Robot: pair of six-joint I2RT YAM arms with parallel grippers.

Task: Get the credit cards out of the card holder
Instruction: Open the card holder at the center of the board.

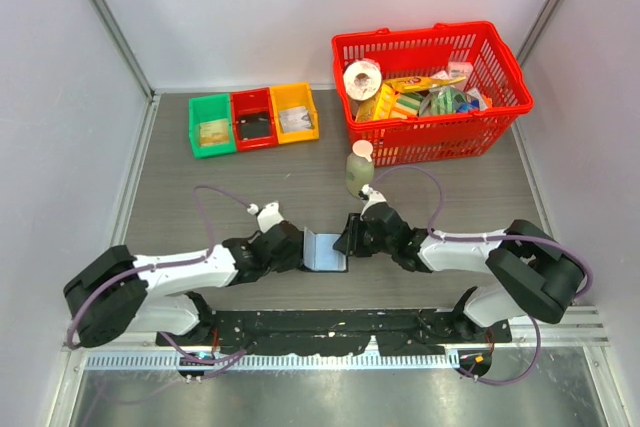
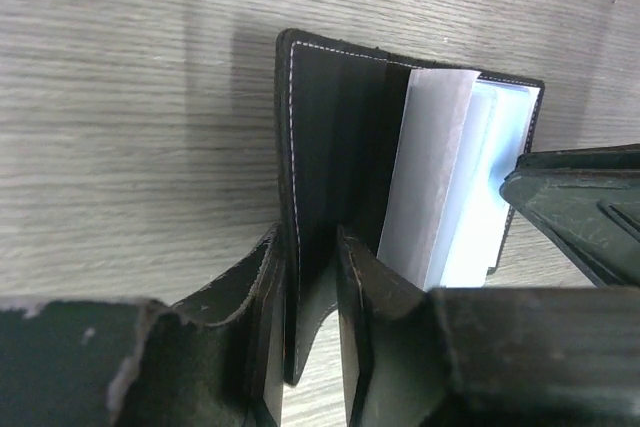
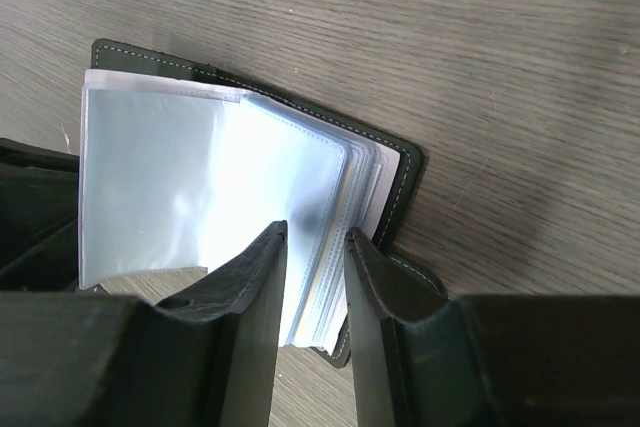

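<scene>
As the left tool (image 2: 305, 287) straddles one flap of the card holder (image 2: 335, 147), slightly open, the right tool (image 3: 315, 267) brackets its clear sleeves (image 3: 200, 177). Whether that one grips, I cannot tell

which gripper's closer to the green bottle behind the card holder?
Right. The right gripper sits just on the near side of the green bottle; the left gripper is farther, across the card holder.

Card holder (image 1: 325, 250): small black folding wallet, white stitching along the edges. Lies open on the table (image 1: 200, 187), near front centre, left cover raised upright. Pale blue-clear sleeves (image 3: 200, 177) fan upward. Credit cards: not separately distinguishable; faint yellowish edge inside the sleeve stack.
</scene>
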